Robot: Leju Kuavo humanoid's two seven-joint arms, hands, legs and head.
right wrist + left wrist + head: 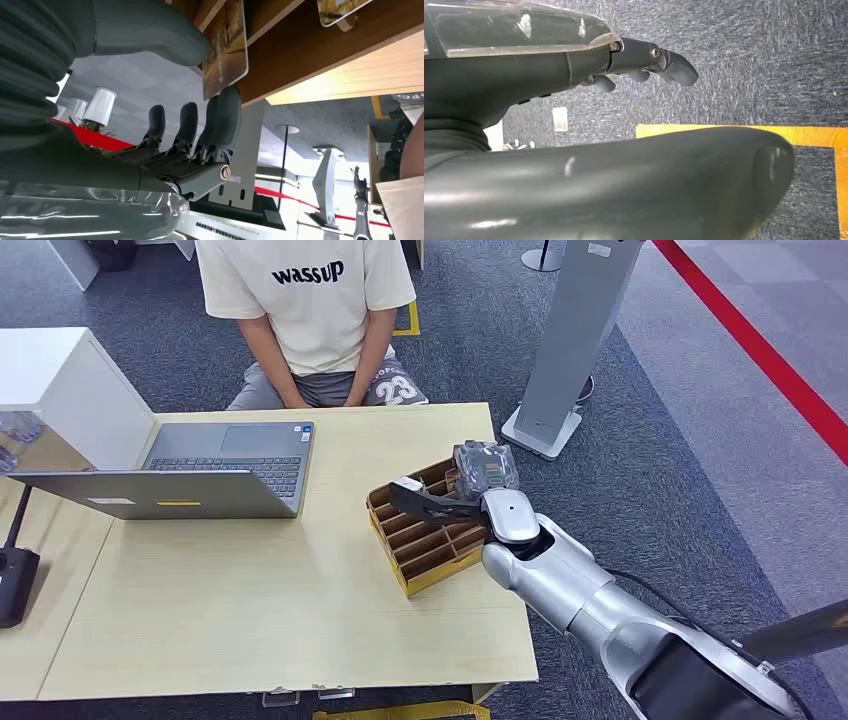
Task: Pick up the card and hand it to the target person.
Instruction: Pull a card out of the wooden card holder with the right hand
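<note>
A: Where is the card [225, 47] right now?

B: It stands in the slotted wooden card box [428, 558], which sits on the table [250, 620] just beside the laptop [200, 475], on the side away from the white cabinet. The right wrist view shows a card with an autumn picture sticking out of its slot, another card [340, 11] a slot further along.

A: And the right hand [470, 490]?

B: It is at the far corner of the card box. The thumb [150, 32] lies on 1 face of the card and a dark finger [227, 112] meets the card's rim from the other side. I judge this a pinch being set; whether it grips firmly I cannot tell.

A: The left hand [644, 62]?

B: Hanging over the carpet, fingers loosely curled, nothing in it.

A: What could go wrong?

B: The contact sits near the card's edge, so a pull could let it slip back into the slot. A tilted lift might jam the card against the divider and drag the light card box across the table. The person in the cream T-shirt [310, 300] sits beyond the laptop, so a careless reach might clip its screen.
</note>
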